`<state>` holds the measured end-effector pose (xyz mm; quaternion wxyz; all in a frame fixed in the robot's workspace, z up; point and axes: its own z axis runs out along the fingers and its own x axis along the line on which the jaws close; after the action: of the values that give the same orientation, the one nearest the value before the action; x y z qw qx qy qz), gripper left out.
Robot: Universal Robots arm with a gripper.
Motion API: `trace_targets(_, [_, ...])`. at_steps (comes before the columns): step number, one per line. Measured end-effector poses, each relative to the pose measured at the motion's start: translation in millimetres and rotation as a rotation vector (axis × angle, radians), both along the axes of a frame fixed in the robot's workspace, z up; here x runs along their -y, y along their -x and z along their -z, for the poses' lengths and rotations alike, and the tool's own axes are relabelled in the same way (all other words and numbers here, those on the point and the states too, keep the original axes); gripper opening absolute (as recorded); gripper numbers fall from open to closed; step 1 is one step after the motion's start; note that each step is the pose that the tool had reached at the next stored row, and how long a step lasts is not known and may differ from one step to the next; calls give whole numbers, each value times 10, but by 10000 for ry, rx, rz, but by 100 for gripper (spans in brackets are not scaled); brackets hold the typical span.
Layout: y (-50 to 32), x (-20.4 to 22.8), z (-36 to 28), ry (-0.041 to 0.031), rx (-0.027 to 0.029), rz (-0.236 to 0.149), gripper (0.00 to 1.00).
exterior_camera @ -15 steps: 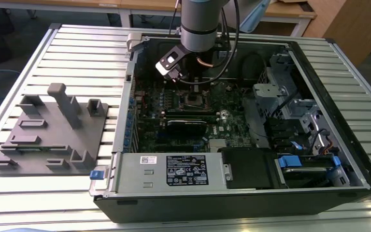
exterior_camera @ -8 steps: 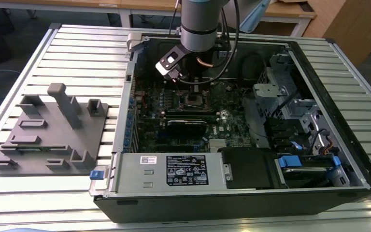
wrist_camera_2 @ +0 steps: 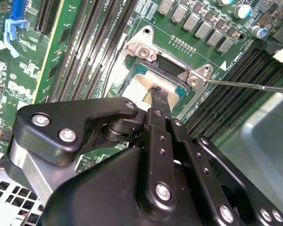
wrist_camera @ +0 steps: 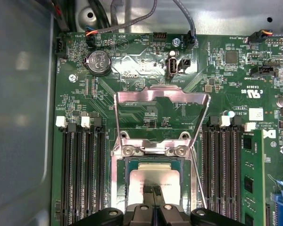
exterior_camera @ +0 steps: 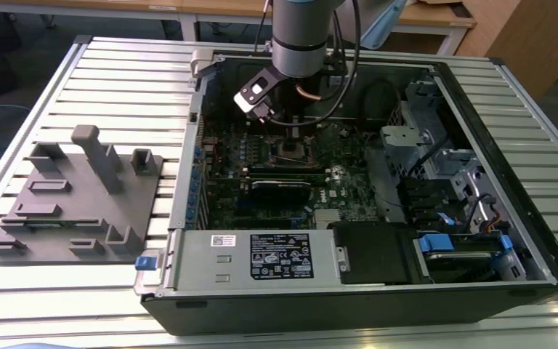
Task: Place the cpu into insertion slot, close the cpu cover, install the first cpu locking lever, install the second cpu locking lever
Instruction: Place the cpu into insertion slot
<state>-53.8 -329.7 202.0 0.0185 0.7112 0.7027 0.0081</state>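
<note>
The cpu [wrist_camera: 153, 175], a flat square with a dull silver top and green edge, lies flat in the insertion slot [wrist_camera: 117, 181] on the green motherboard. My gripper [wrist_camera: 154, 192] is shut, its fingertips [wrist_camera_2: 159, 96] together on or just above the middle of the cpu [wrist_camera_2: 134, 87]; contact is not clear. The cpu cover [wrist_camera: 161, 94], a silvery frame with a square window, stands swung open beyond the slot. A thin locking lever [wrist_camera: 198, 181] sticks up beside the slot, and shows as a wire rod [wrist_camera_2: 250, 85] in the second wrist view. In the exterior view the arm [exterior_camera: 298, 36] reaches down into the open case.
Long black memory slots [wrist_camera: 82, 174] flank the socket on both sides [wrist_camera: 221, 169]. A coin battery [wrist_camera: 99, 62] and cables sit beyond the cover. In the exterior view, a grey fixture block [exterior_camera: 75, 196] lies on the slatted table, and a labelled power supply [exterior_camera: 279, 256] and drive cage [exterior_camera: 424, 145] sit inside the case.
</note>
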Motion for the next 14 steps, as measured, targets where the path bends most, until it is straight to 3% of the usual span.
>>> trace_targets(9, [0, 0, -130, 1, -1, 0, 10])
trace_targets(14, [0, 0, -140, -2, 1, -1, 10])
